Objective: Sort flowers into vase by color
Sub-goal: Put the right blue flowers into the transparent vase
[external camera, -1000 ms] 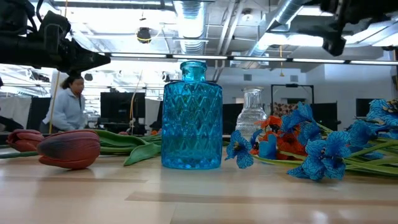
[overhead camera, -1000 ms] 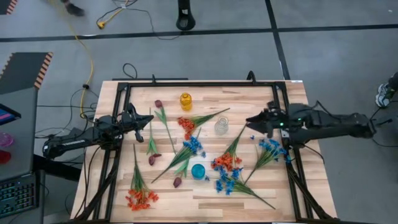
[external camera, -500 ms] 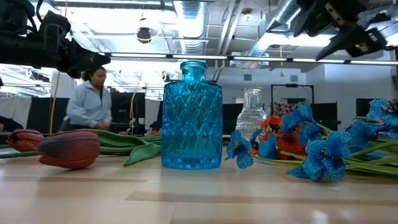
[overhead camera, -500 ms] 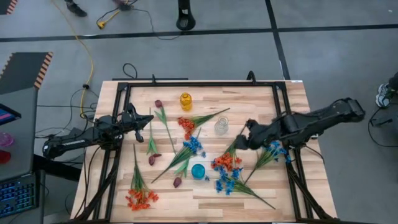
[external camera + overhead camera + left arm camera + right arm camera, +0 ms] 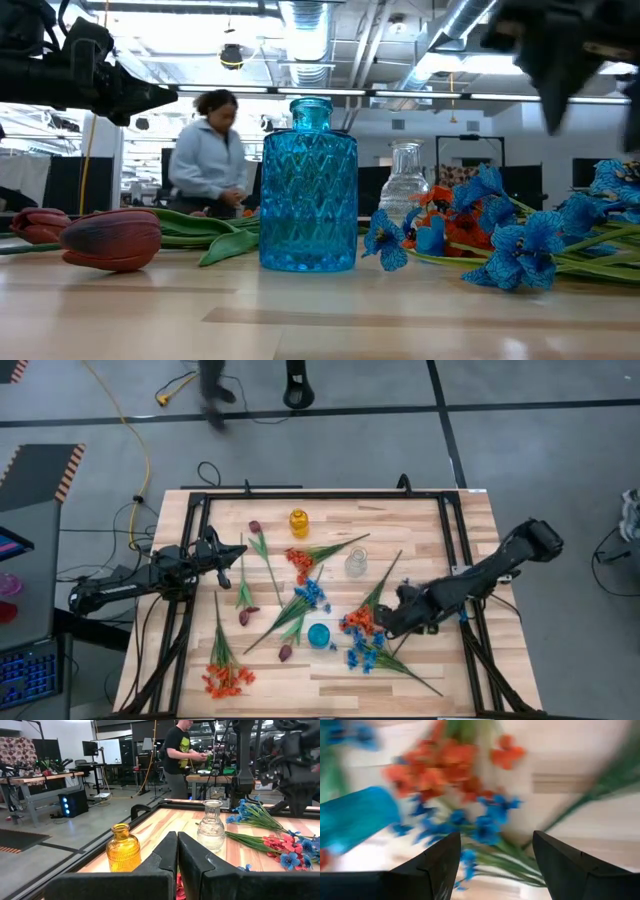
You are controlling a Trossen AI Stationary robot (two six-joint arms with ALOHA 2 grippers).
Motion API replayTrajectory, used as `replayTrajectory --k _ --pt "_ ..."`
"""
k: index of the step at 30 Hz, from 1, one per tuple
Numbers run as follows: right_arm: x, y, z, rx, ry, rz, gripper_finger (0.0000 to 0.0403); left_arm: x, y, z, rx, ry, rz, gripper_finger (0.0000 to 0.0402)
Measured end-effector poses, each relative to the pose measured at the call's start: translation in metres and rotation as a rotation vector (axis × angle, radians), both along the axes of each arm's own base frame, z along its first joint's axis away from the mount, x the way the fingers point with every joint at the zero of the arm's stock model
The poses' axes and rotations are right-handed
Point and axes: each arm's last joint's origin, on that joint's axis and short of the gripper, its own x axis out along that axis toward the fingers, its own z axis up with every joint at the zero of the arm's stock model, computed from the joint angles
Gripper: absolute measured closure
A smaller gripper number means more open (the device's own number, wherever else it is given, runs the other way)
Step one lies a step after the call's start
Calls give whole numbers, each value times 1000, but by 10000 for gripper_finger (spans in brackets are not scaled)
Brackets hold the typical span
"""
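Note:
Flower sprays lie flat on the wooden table. The orange-red clusters (image 5: pixel 300 563) (image 5: pixel 362 620) (image 5: pixel 227 678), blue clusters (image 5: pixel 311 594) (image 5: pixel 365 653) (image 5: pixel 437 597) and maroon buds (image 5: pixel 254 527) (image 5: pixel 246 616) (image 5: pixel 285 652) are scattered across it. An amber vase (image 5: pixel 299 522), a clear vase (image 5: pixel 356 563) and a blue vase (image 5: pixel 318 634) stand upright. My right gripper (image 5: pixel 383 626) is open and empty, pointing down over the orange spray (image 5: pixel 440 765) and blue spray (image 5: pixel 485 822) beside the blue vase (image 5: pixel 355 817). My left gripper (image 5: pixel 238 550) is shut and empty, raised at the table's left.
A black frame (image 5: pixel 200 500) runs around the table's edges. Green stems (image 5: pixel 405 665) cross the table's middle and right. In the low view a person (image 5: pixel 210 150) moves in the room behind the table. Another person (image 5: pixel 177 755) stands beyond the far edge.
My right gripper has swung from the table's right side toward the middle and the near edge. It has come down and tipped to point at the orange and blue sprays beside the blue vase. The flowers and vases have not moved.

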Motion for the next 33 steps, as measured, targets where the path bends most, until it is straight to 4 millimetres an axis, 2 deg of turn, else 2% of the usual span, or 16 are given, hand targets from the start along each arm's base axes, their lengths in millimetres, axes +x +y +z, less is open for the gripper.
replayTrajectory --k 7,16,27,33 --pt "-10 11 -21 -53 188 -83 127 0 0 0 0 0 0 401" --pt "-24 6 -23 -138 326 -133 127 0 0 0 0 0 0 401" --pt "-26 6 -23 -152 341 -159 127 0 0 0 0 0 0 401" --pt "-31 3 -35 -161 352 -163 127 0 0 0 0 0 -1 401"
